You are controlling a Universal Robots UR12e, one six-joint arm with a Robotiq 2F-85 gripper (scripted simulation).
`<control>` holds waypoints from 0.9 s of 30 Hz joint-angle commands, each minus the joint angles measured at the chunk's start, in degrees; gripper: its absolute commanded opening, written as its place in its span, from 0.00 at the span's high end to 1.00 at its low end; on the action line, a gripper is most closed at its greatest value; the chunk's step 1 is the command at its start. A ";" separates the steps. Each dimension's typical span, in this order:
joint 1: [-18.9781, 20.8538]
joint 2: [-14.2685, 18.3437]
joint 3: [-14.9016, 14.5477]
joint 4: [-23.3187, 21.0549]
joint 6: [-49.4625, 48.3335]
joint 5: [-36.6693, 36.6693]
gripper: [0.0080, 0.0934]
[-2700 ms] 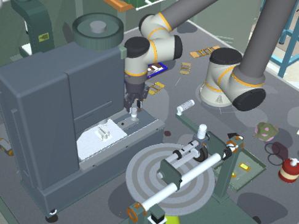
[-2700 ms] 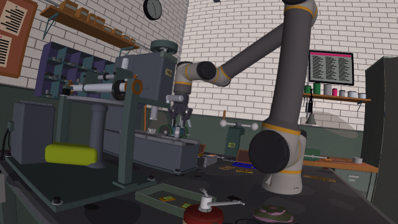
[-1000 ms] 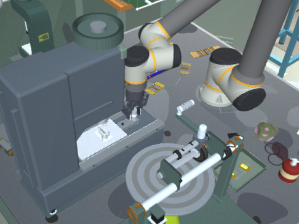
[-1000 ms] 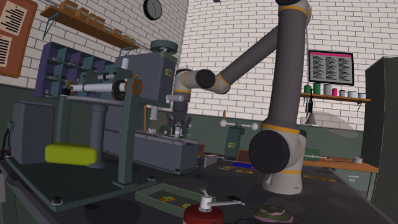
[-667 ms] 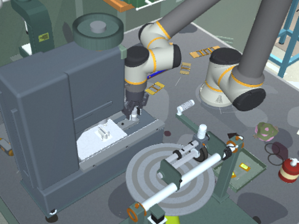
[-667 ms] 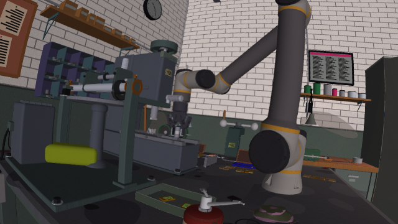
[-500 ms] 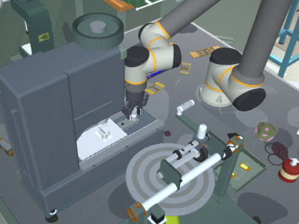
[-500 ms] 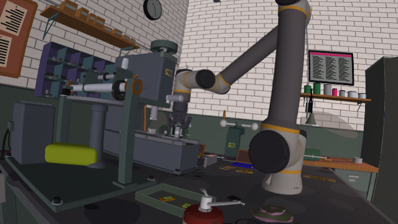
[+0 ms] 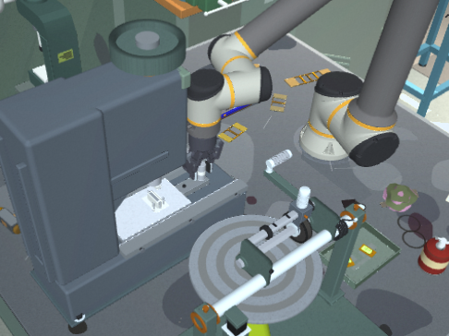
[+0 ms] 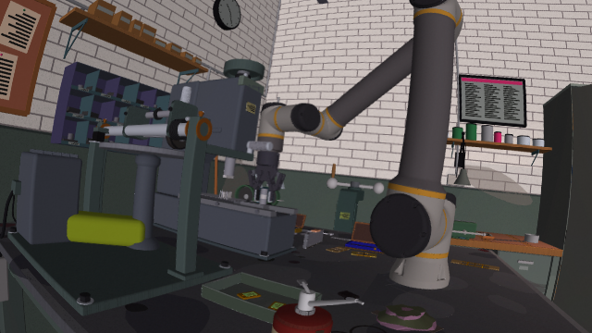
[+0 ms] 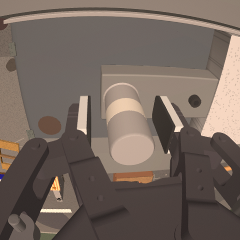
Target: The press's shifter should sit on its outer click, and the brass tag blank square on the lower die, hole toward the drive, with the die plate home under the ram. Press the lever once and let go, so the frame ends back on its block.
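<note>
The pale cylindrical knob [image 11: 128, 125] stands up from a grey slide block [image 11: 160, 91] on the press bed, beside the white die plate [image 9: 152, 203]. My gripper [image 11: 126, 122] is straddling the knob from above and is open, holding nothing. From the side camera the gripper [image 9: 202, 168] hangs over the right end of the grey press [image 9: 92, 152], whose bed carries a small bracket [image 9: 155, 200] on the white plate. The brass tag blank [image 9: 367, 249] lies in a green tray [image 9: 360, 251] at the far right. The press lever and the frame are not clear to me.
Behind the work rises the press housing with its green handwheel [image 9: 147, 45]. In front stands a green frame with a white bar [image 9: 277, 263] over a ringed disc [image 9: 254, 267]. Brass strips [image 9: 307, 77] lie near the arm's base [image 9: 330, 134]. A red can [image 9: 434, 254] sits at the right.
</note>
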 commanded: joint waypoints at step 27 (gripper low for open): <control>0.00 -0.02 -0.05 -0.02 0.00 0.00 0.90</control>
